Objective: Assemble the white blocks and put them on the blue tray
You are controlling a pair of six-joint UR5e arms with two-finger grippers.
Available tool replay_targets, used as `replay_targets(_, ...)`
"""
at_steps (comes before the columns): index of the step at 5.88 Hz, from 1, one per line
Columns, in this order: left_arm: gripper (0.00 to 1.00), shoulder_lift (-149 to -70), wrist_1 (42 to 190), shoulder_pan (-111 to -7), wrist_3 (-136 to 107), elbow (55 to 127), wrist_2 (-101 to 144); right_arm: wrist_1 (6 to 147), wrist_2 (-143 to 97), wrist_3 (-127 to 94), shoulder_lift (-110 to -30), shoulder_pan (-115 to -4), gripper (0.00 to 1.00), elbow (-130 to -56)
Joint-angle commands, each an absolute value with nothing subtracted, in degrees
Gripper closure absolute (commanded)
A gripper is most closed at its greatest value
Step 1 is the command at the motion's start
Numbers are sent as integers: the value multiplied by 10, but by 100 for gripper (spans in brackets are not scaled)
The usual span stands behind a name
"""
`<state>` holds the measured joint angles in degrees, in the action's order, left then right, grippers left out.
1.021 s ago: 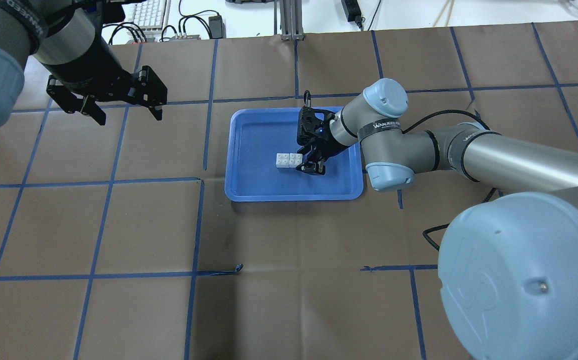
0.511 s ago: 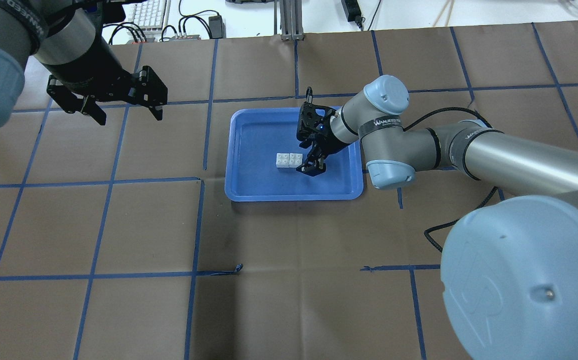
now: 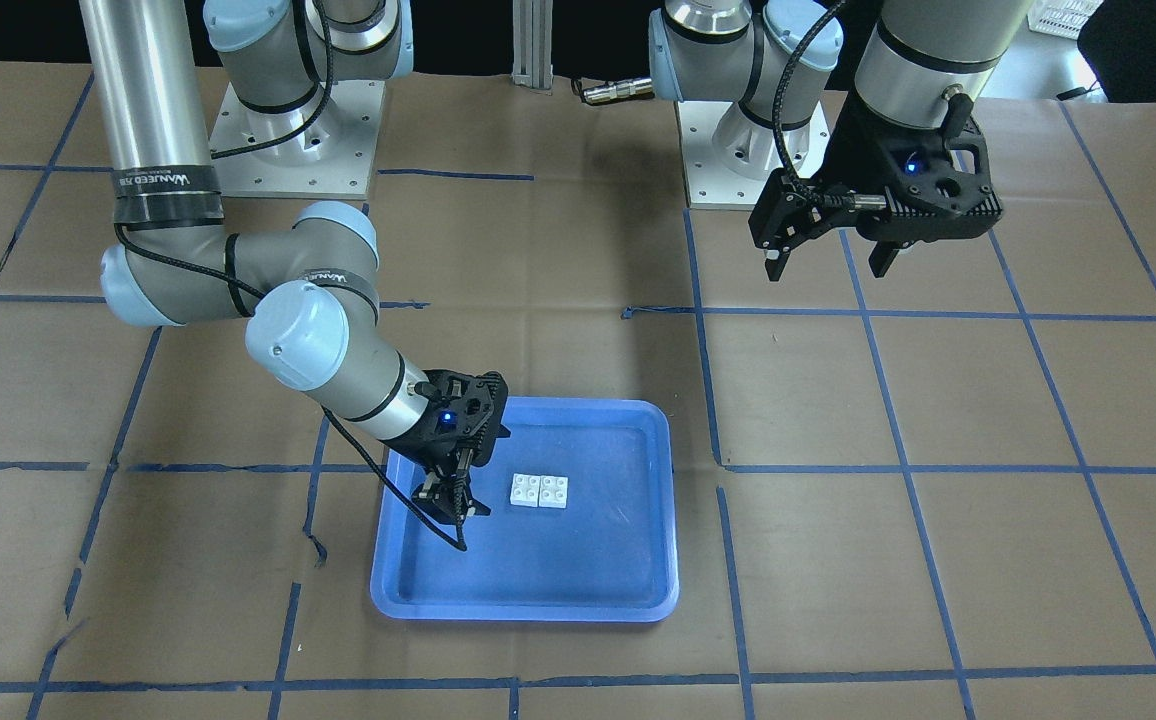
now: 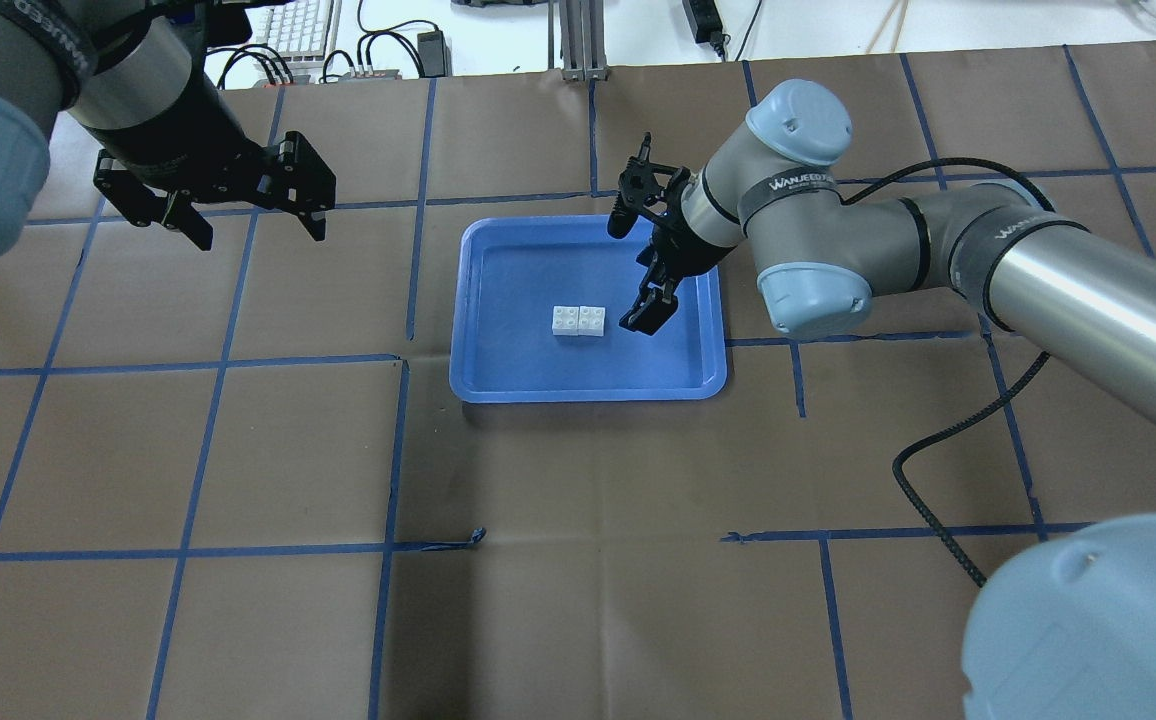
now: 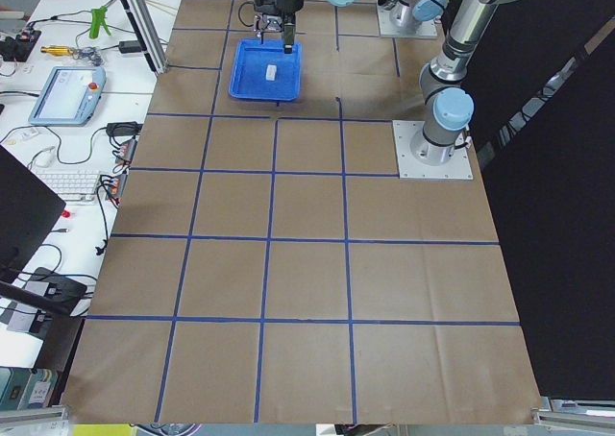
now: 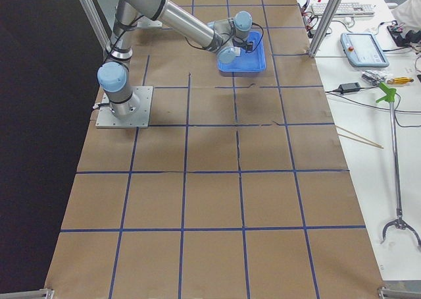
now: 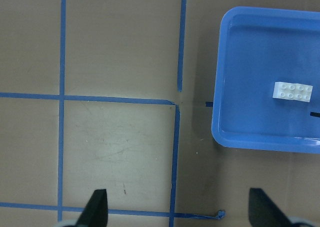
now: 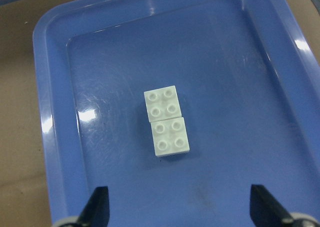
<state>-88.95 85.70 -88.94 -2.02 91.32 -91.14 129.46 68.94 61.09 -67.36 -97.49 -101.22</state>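
Note:
The two white blocks (image 4: 578, 320) lie side by side, touching, studs up, in the middle of the blue tray (image 4: 513, 270). They also show in the front view (image 3: 539, 490), the right wrist view (image 8: 166, 121) and the left wrist view (image 7: 293, 91). My right gripper (image 4: 635, 270) is open and empty above the tray's right part, clear of the blocks; in its wrist view its fingertips (image 8: 97, 209) stand wide apart. My left gripper (image 4: 260, 235) is open and empty, high over the table left of the tray (image 3: 538, 575).
The table is brown paper with a blue tape grid. A keyboard and cables (image 4: 298, 30) and a metal post (image 4: 578, 40) stand past the far edge. The right arm's black cable (image 4: 938, 450) hangs over the table. The arm bases (image 3: 288, 130) are bolted at the robot's side.
My right gripper has lifted and drawn back from the blocks, toward the tray's far right. The blocks have stayed in place. The left arm has not moved.

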Motion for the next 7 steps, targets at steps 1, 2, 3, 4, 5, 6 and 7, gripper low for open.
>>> replay_targets(1, 1, -889, 857, -889, -20, 913, -911, 1180, 784, 488, -734, -949, 0, -980)
replay_targets(2, 1, -889, 858, -889, -20, 913, -911, 1114, 801, 376, -765, -926, 0, -969)
replay_targets(3, 1, -889, 858, -889, -20, 913, -911, 1078, 863, 273, -802, -919, 0, -962)
replay_targets(4, 1, -889, 858, -889, -20, 913, -911, 1038, 899, 144, -831, -917, 0, -961)
replay_targets(5, 1, -889, 857, -889, -20, 912, -911, 993, 900, 61, -863, -913, 0, -961)
replay_targets(6, 1, -889, 857, -889, -19, 912, -911, 945, 901, 49, -899, -911, 0, -960)
replay_targets(7, 1, -889, 857, -889, -20, 913, -911, 900, 901, 32, -926, -911, 0, -941)
